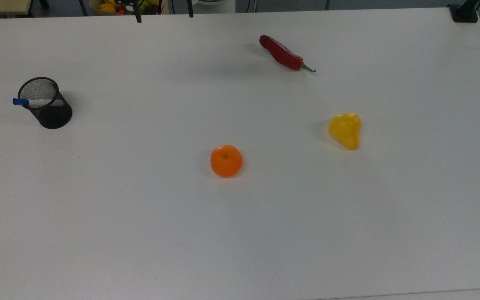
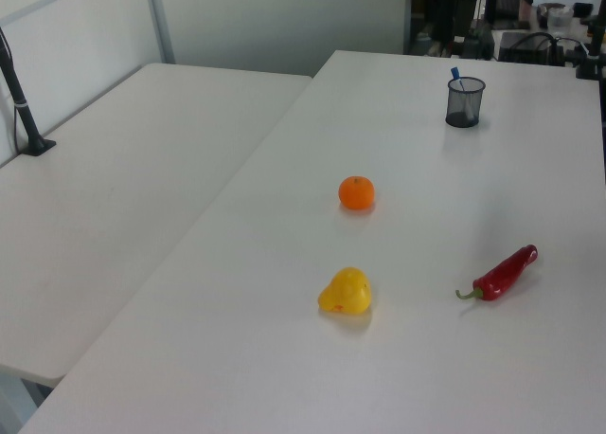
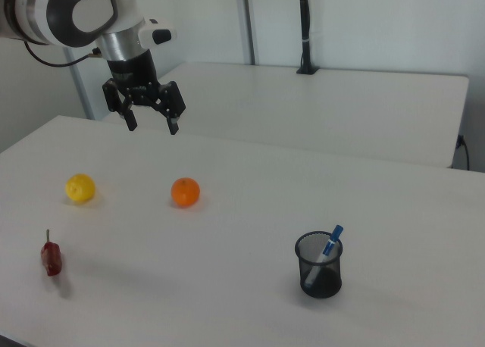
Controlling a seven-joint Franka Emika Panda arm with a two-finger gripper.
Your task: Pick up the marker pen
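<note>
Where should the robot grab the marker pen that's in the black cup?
Probably by the blue cap end: the marker pen leans in the mesh cup with just that part above the rim. The open pincer should come down from above, along its tilt.

Black wire-mesh pen cup [image 3: 319, 266] w/ plastic marker pen [image 3: 329, 246] is being seen on smooth matt white table [image 1: 265, 233]; chilli [image 1: 282, 53] away from cup is looking glossy.

White counter [image 1: 98, 233] bearing four items, well apart: an upright black mesh cup [image 1: 46, 103] near the top view's left edge; an orange [image 1: 226, 161] near the centre; a yellow pepper [image 1: 345, 130] toward the top view's right; a red chilli [image 1: 282, 53] near the far edge.
</note>
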